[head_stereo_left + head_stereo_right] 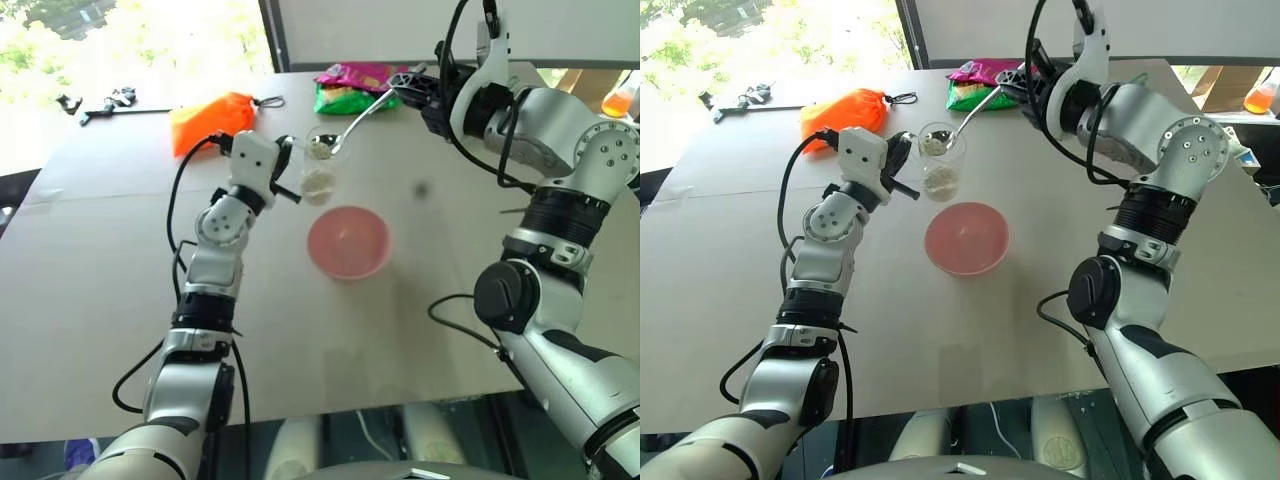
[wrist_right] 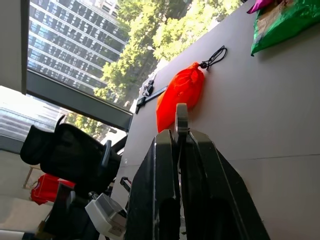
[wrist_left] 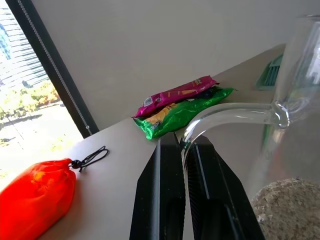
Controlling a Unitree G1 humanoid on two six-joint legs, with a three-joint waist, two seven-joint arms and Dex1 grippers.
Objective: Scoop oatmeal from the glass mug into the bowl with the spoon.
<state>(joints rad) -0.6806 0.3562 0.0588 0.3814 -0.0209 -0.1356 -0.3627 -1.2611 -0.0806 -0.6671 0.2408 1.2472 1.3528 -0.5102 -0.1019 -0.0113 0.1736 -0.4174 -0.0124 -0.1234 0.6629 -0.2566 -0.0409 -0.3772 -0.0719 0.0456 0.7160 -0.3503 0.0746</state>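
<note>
We saw the left gripper (image 3: 182,150) clamped tight on the curved handle of the mug (image 1: 939,165), its two black fingers (image 3: 160,200) pressed to either side of the glass loop, holding the mug upright above the table (image 1: 760,300). A layer of oatmeal (image 1: 940,182) lay in the bottom of the mug. The right gripper (image 2: 178,142) was closed on the thin handle of the spoon (image 1: 960,127), which ran down and to the left from it; the spoon's oval end sat at the mug's rim with a small heap of oatmeal on it. The bowl (image 1: 967,238) stood on the table just in front of the mug, a little to its right, apart from both grippers, and we could make out no oatmeal in it. Farther back on the table lay an orange pouch (image 1: 845,108) with a black cord, to the left of the mug, and two snack packets (image 1: 980,85), one pink and one green, close beside the right gripper. At the far left edge lay a small black tool (image 1: 740,98).
</note>
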